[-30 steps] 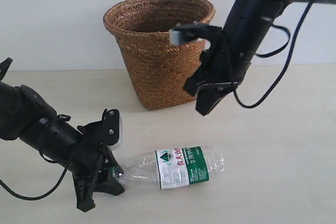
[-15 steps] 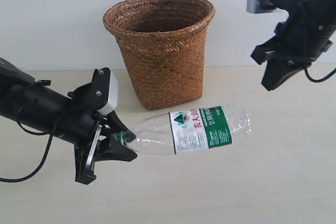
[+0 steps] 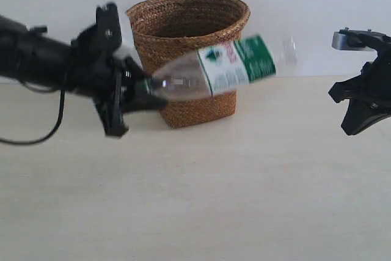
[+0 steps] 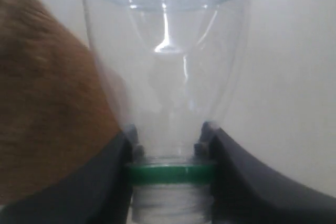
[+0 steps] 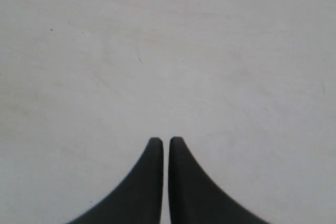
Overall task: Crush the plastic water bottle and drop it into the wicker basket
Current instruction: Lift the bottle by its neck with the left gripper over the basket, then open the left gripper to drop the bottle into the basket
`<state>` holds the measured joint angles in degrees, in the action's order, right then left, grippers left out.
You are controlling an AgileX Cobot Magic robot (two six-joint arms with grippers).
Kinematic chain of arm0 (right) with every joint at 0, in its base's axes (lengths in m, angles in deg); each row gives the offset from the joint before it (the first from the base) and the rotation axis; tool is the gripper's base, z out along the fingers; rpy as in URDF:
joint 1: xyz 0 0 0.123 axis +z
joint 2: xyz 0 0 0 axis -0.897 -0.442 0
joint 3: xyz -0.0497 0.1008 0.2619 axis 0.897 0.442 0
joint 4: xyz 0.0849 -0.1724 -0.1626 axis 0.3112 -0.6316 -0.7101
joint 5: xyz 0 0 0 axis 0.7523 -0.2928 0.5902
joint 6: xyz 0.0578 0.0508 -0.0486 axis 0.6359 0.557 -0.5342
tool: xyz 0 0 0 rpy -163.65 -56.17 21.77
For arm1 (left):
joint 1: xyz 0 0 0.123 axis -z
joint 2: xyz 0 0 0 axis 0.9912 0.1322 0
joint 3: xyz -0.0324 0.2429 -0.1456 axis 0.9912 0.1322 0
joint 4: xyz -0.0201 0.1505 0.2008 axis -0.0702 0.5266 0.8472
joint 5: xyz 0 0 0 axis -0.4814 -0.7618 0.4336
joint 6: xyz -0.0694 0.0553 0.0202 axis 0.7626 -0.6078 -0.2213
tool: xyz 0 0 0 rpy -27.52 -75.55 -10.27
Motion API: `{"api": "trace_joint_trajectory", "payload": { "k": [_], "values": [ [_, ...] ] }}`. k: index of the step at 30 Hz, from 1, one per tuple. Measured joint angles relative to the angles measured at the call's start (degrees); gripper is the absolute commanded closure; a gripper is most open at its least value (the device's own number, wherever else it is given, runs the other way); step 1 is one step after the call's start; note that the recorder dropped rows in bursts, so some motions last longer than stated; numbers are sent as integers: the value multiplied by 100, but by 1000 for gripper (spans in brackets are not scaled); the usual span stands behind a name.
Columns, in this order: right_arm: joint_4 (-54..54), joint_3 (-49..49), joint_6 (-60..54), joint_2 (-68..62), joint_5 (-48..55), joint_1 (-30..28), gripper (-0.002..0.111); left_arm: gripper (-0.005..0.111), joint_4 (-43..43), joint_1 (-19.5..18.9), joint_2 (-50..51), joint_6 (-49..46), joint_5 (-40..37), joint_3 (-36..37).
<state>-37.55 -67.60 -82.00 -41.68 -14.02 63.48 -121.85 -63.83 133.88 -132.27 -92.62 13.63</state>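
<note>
My left gripper (image 3: 139,90) is shut on the neck of the plastic water bottle (image 3: 229,65), just below its green ring (image 4: 170,173). The bottle hangs in the air, nearly level, in front of the upper part of the wicker basket (image 3: 189,29), its base pointing right. It looks full-shaped, not flattened. In the left wrist view the clear bottle (image 4: 165,61) runs away from the black fingers (image 4: 239,177), with brown wicker (image 4: 47,114) beside it. My right gripper (image 3: 360,117) is shut and empty at the far right, over bare table (image 5: 168,51).
The pale wooden table (image 3: 214,200) spreads out in front of the basket. A white wall stands behind. A black cable (image 3: 36,139) trails from the left arm over the table's left side.
The left gripper has lifted the bottle off the table, up and toward the basket's rim height. The right arm has pulled away to the right and lowered.
</note>
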Motion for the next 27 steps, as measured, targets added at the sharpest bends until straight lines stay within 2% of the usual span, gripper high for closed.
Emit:
{"api": "trace_joint_trajectory", "payload": {
  "k": [2, 3, 6, 7, 8, 11, 14, 20, 24, 27],
  "values": [
    [77, 12, -69, 0, -58, 0, 108, 87, -325, 0, -4, 55, 562, -469],
    [119, 12, -84, 0, -64, 0, 108, 73, -546, 0, 28, 55, 931, -735],
    [247, 12, -133, 0, -92, 0, 108, 20, -929, -53, 266, 66, 1619, -1399],
    [269, 12, -133, 0, -92, 0, 108, 10, -1014, -68, 403, 66, 1750, -1588],
    [279, 12, -133, 0, -92, 0, 108, 7, -1110, -77, 497, 78, 1885, -1686],
    [314, 12, -142, 0, -172, 0, 108, 11, -1305, -77, 709, 104, 2016, -1853],
    [367, 12, -228, 0, -294, 0, 108, 22, -1362, -77, 745, 58, 1934, -1877],
    [392, 12, -249, 0, -360, 0, 108, 63, -1375, -77, 745, -3, 1830, -1889],
    [403, 12, -251, 0, -396, 0, 108, 101, -1289, -77, 629, 231, 1830, -1864],
    [391, 12, -283, 0, -583, 39, 108, 102, -822, -77, 397, 763, 1820, -1715]
  ]
}}
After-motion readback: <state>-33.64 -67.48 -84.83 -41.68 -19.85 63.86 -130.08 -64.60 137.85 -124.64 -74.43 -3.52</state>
